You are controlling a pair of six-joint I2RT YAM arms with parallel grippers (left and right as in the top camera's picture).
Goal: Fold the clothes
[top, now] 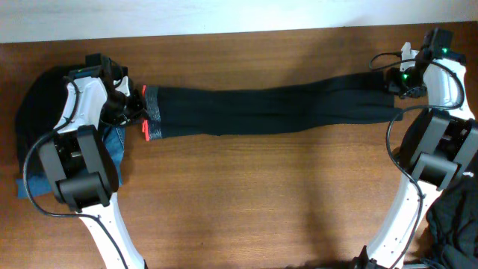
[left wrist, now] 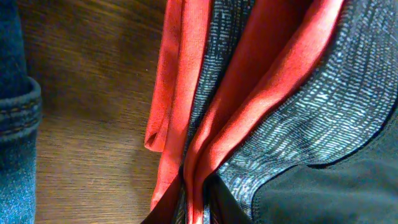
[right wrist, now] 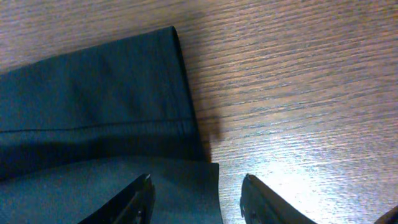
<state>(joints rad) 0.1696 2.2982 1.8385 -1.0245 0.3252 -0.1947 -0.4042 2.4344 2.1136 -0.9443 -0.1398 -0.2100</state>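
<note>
A wooden table (top: 261, 194) carries long black leggings (top: 276, 112) stretched flat along its far edge, across a little over half its width. A heap of black garments (top: 41, 97) lies at the left edge beside blue denim (top: 112, 142), and another dark garment (top: 455, 217) sits at the near right corner. The left gripper (top: 134, 107) is clamped narrowly on the grey-speckled waistband (left wrist: 311, 112), whose coral-red edging (left wrist: 180, 93) bunches between its jaws. At the ankle end, the right gripper (right wrist: 196, 196) hovers with jaws apart, the corner of the hem (right wrist: 186, 134) between its fingertips.
</note>
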